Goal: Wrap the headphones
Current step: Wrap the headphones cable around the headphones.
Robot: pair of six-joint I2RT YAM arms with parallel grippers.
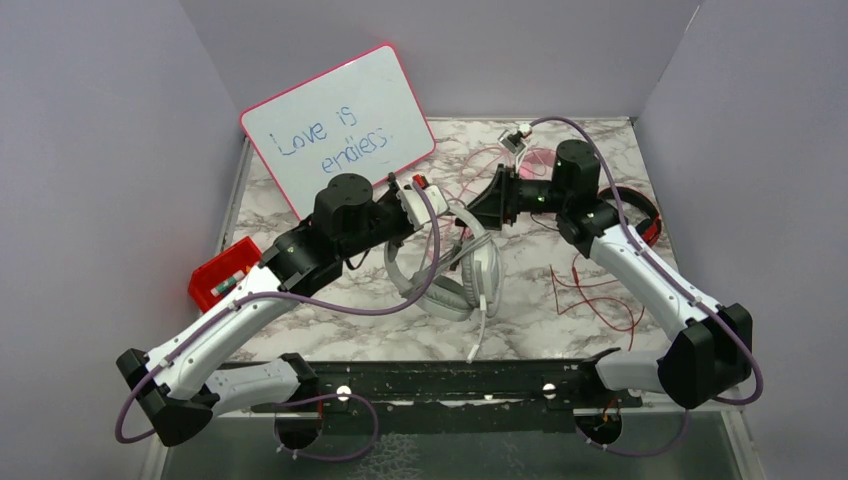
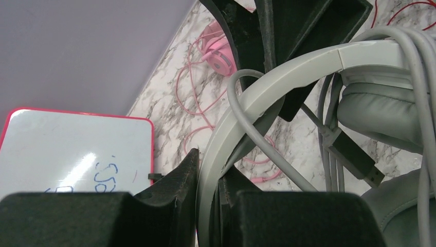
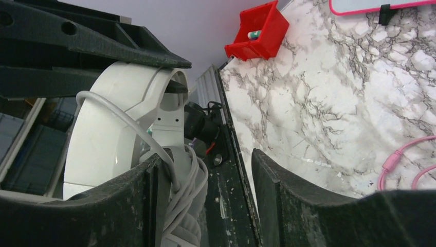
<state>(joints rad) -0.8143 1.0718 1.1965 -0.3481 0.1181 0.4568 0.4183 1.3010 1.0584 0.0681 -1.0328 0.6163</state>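
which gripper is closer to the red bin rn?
Left. The left gripper, shut on the grey headphones, is on the side of them facing the red bin; the right gripper, open, is on their far side.

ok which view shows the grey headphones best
Top external: the grey headphones show whole. Left wrist gives only a close stretch of band and parts of both cups; right wrist only a slice of band with cable across it.
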